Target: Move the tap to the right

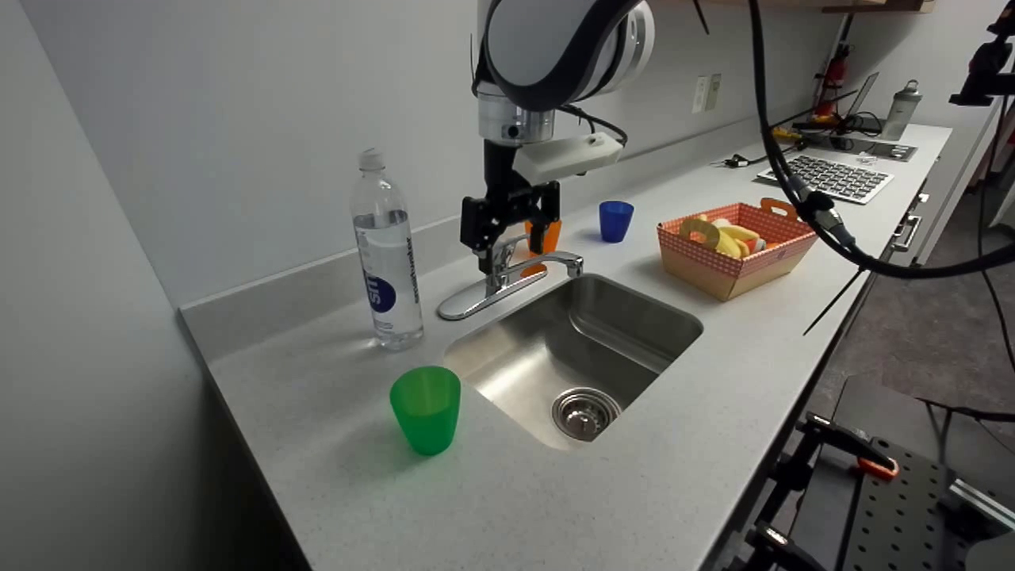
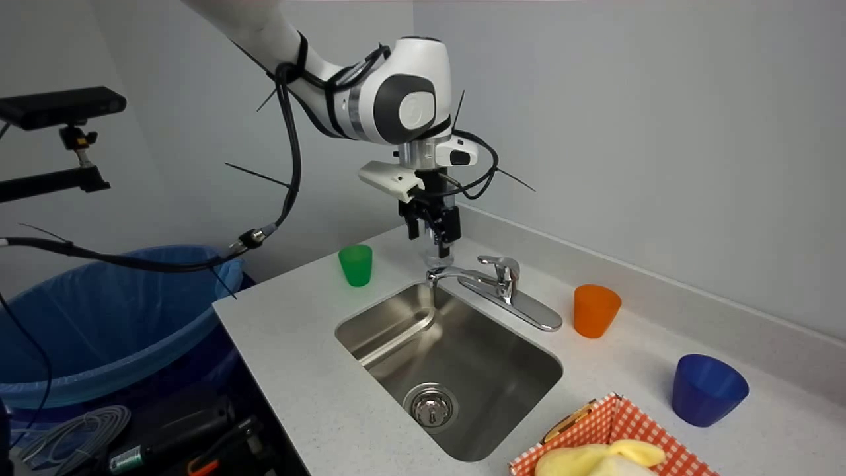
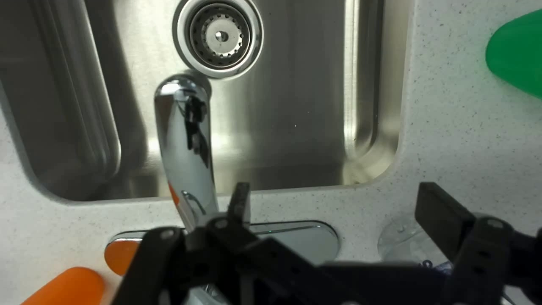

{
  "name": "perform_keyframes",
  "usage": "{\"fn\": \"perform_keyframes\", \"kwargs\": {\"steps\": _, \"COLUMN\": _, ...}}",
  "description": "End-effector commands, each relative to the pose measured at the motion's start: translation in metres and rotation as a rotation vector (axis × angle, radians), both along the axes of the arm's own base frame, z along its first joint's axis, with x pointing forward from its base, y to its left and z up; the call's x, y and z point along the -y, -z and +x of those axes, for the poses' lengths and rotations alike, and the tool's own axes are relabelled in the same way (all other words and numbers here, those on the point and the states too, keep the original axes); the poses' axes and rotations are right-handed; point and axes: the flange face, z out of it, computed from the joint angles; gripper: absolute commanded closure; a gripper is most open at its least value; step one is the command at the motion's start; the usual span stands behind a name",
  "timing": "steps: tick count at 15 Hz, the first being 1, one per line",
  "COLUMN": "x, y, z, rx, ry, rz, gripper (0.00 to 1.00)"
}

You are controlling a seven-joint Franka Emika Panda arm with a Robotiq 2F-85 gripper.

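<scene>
The chrome tap [image 1: 555, 258] stands behind the sink, its long spout reaching out over the basin. In an exterior view its lever and body [image 2: 507, 281] show to the right of my gripper [image 2: 431, 244]. In the wrist view the spout [image 3: 184, 140] points up the picture towards the drain. My gripper [image 3: 334, 188] is open, with a wide gap and nothing between its fingertips. In the wrist view the left finger is just right of the spout's base; I cannot tell if they touch. In an exterior view the gripper [image 1: 514, 258] partly hides the tap's body.
A clear water bottle [image 1: 388, 270] stands left of the tap, near the right finger in the wrist view [image 3: 402, 241]. A green cup [image 2: 357, 266], an orange cup [image 2: 596, 311], a blue cup [image 2: 708, 390] and a checkered basket [image 1: 729, 266] surround the sink [image 2: 489, 377]. A wall runs behind.
</scene>
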Motion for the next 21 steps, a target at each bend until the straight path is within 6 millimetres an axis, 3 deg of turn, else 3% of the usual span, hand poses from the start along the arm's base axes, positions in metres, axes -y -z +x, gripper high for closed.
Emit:
{"fn": "perform_keyframes", "kwargs": {"steps": 1, "x": -0.002, "y": 0.003, "z": 0.004, "rx": -0.031, "ry": 0.028, "rz": -0.041, "gripper": 0.02}}
{"fn": "perform_keyframes", "kwargs": {"steps": 2, "x": 0.000, "y": 0.005, "z": 0.002, "rx": -0.042, "ry": 0.024, "rz": -0.046, "gripper": 0.26}}
{"fn": "perform_keyframes", "kwargs": {"steps": 4, "x": 0.002, "y": 0.006, "z": -0.003, "rx": -0.063, "ry": 0.021, "rz": -0.051, "gripper": 0.31}}
{"fn": "perform_keyframes", "kwargs": {"steps": 12, "x": 0.027, "y": 0.008, "z": -0.017, "rx": -0.121, "ry": 0.064, "rz": -0.094, "gripper": 0.94}}
{"fn": "perform_keyframes", "kwargs": {"steps": 14, "x": 0.038, "y": 0.006, "z": -0.015, "rx": -0.092, "ry": 0.133, "rz": -0.108, "gripper": 1.00}}
{"fn": "perform_keyframes", "kwargs": {"steps": 21, "x": 0.057, "y": 0.004, "z": -0.020, "rx": -0.103, "ry": 0.262, "rz": -0.130, "gripper": 1.00}}
